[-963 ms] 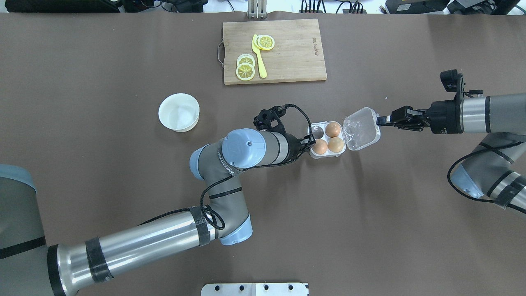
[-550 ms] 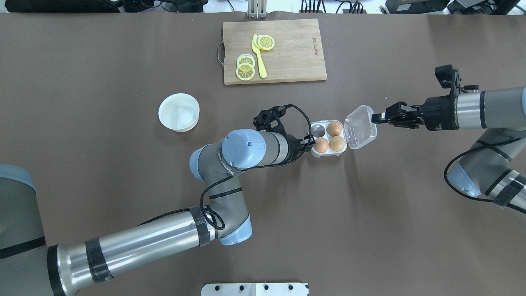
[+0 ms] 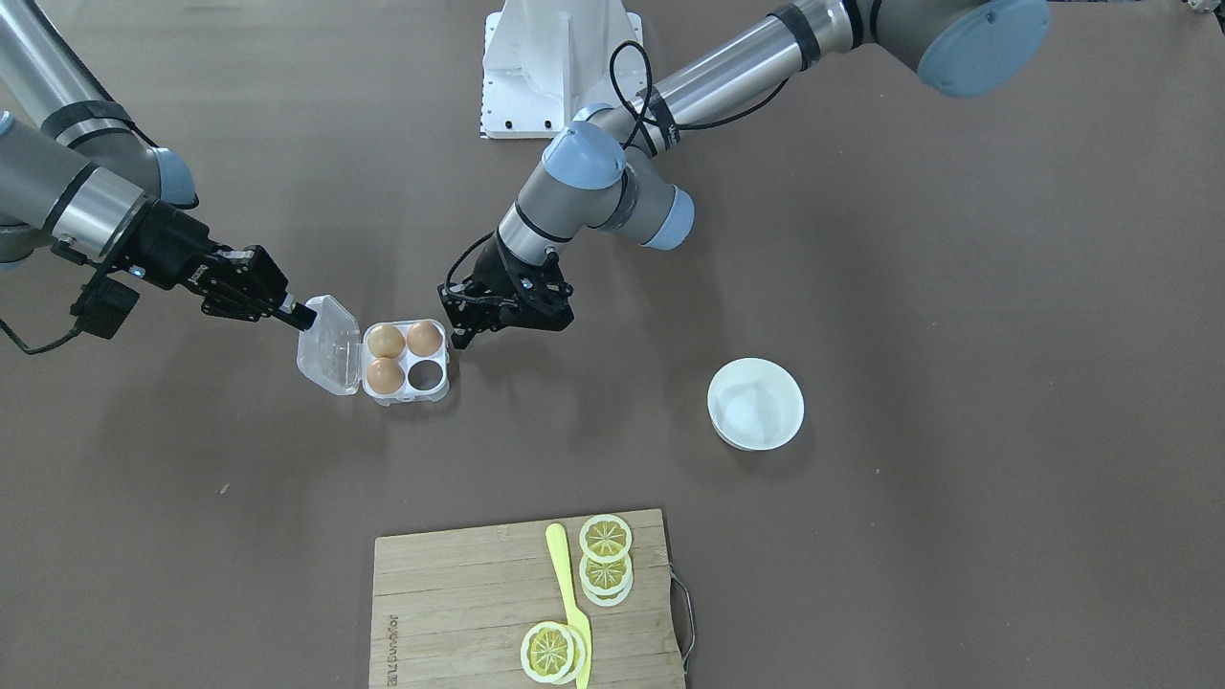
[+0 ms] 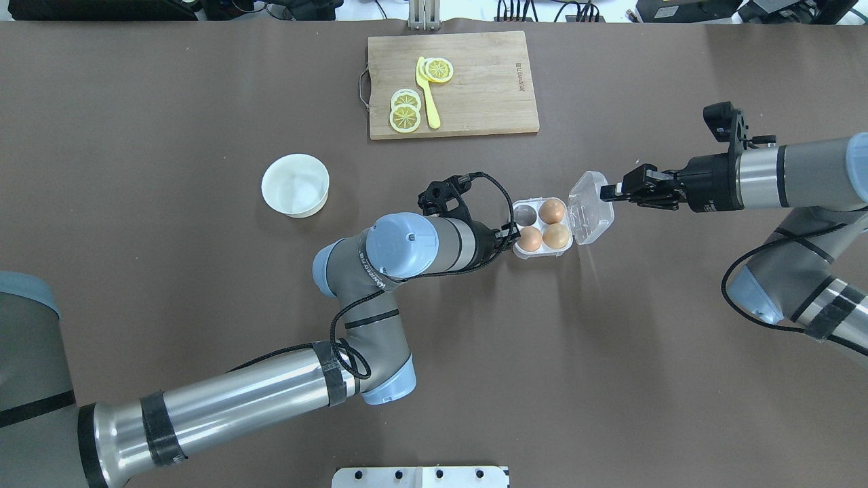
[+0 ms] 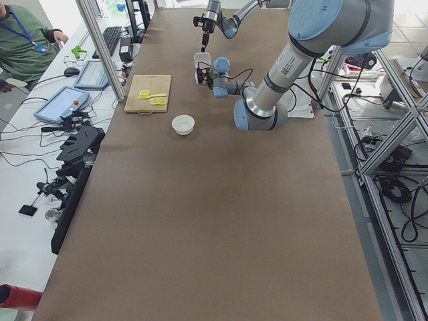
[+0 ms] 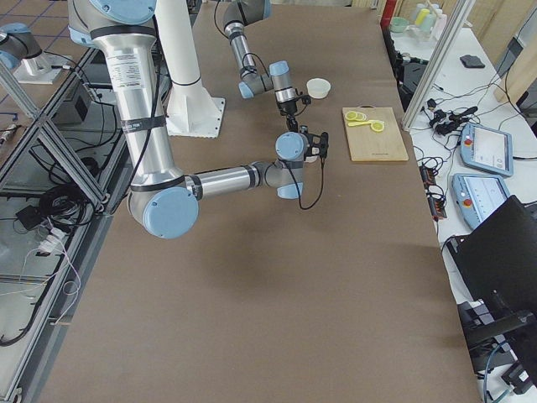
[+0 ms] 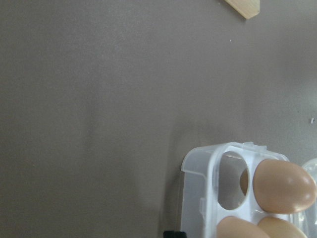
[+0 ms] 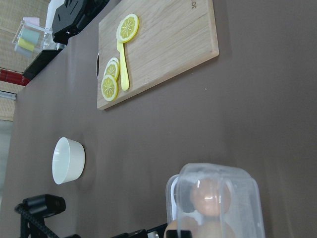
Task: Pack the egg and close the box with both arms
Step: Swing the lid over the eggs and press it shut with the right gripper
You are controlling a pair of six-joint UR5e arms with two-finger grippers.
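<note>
While reaching with both arms [image 4: 237, 400], brackets the box [image 4: 540, 253] mid-table, lid tilted half up. Rests right gripper [image 4: 605, 193], fingers together, against the lid's rim and left gripper [image 3: 461, 333] just beside the opposite wall, spread unclear. The egg [image 4: 529, 238] sits in a cell beside two other eggs

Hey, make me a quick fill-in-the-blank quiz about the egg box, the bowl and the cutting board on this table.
1. The box holds ____ brown eggs.
2. Its clear lid is met at the edge by the robot's ____ hand.
3. The white bowl is ____.
4. The yellow knife lies on the wooden ____.
Missing words: three; right; empty; cutting board.
</note>
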